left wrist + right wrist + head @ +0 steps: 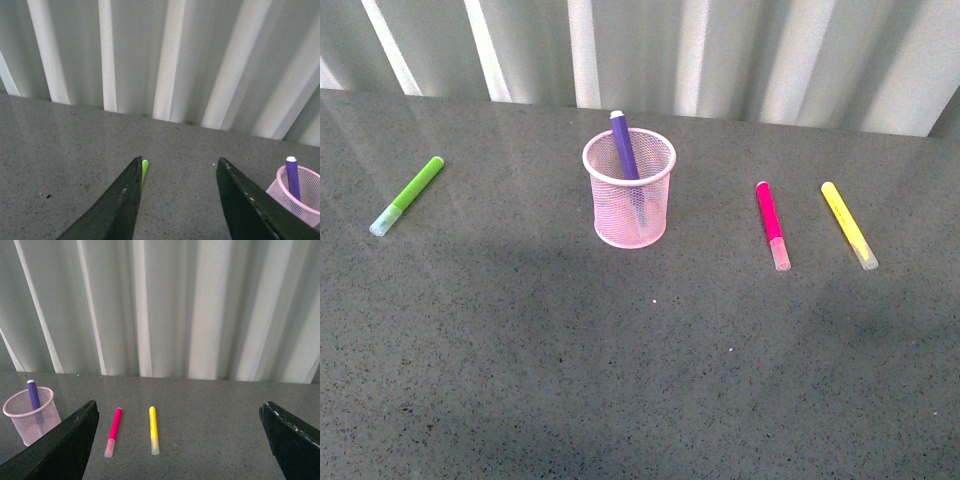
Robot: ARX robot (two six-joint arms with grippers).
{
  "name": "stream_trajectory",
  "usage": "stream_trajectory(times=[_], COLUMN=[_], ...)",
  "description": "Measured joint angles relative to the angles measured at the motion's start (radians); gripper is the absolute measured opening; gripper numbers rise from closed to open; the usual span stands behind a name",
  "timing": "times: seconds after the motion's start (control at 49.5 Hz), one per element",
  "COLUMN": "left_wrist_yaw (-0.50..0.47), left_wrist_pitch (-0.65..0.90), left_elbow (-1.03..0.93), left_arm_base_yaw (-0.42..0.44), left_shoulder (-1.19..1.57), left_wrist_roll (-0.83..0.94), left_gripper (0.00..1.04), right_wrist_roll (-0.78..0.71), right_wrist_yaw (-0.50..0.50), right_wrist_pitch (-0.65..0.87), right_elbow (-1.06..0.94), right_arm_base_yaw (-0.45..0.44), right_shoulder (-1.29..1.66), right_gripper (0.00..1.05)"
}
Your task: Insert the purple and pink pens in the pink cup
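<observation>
The pink cup [629, 205] stands upright on the grey table [640, 380], a little left of the middle in the front view and towards the far edge. The purple pen [624, 147] is already inside it, leaning back against the far rim, with its upper end sticking out above the cup. The pink pen [772, 224] is not in the cup. It lies flat on the table well to the right of it, with its clear cap towards the robot. Just beside it, further right and not touching, lies the yellow marker [849, 224], roughly parallel and also cap end near. The green marker [408, 195] lies well to the left of the cup, slanted, with its cap nearest the robot. A pale ribbed wall [720, 50] runs behind the table.

Neither arm shows in the front view.

In the left wrist view the left gripper [179, 161] has its dark fingers [125, 205] spread moderately wide, with bare table between them and nothing held or touched. The tip of the green marker [144, 170] peeps out just past one finger, and the cup [280, 195] with the purple pen [293, 180] sits off to the side.

In the right wrist view the right gripper [179, 405] is spread very wide, its fingers [70, 445] far apart and empty. The pink pen [114, 430] and yellow marker [154, 430] lie on the table between them, lower down and clear of both fingers. The cup [20, 432], with the purple pen [34, 397] in it, stands beyond one finger.
</observation>
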Motion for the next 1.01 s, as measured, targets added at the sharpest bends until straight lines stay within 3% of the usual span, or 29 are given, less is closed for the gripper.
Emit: stream_trajectory(times=[0.283, 1.01], left_wrist_yaw=[-0.065, -0.071], left_wrist_pitch=[-0.096, -0.609], left_elbow=[-0.102, -0.199], left_arm_base_yaw=[-0.072, -0.074], left_shoulder=[-0.202, -0.841], left_wrist_roll=[0.053, 0.064], left_gripper=[0.04, 0.04], right_wrist_roll=[0.0, 0.0], right_wrist_yaw=[0.001, 0.001], right_wrist_pitch=[0.0, 0.0], right_elbow=[0.0, 0.0], right_arm_base_yaw=[0.0, 0.0], right_shoulder=[0.0, 0.0], right_gripper=[0.98, 0.98])
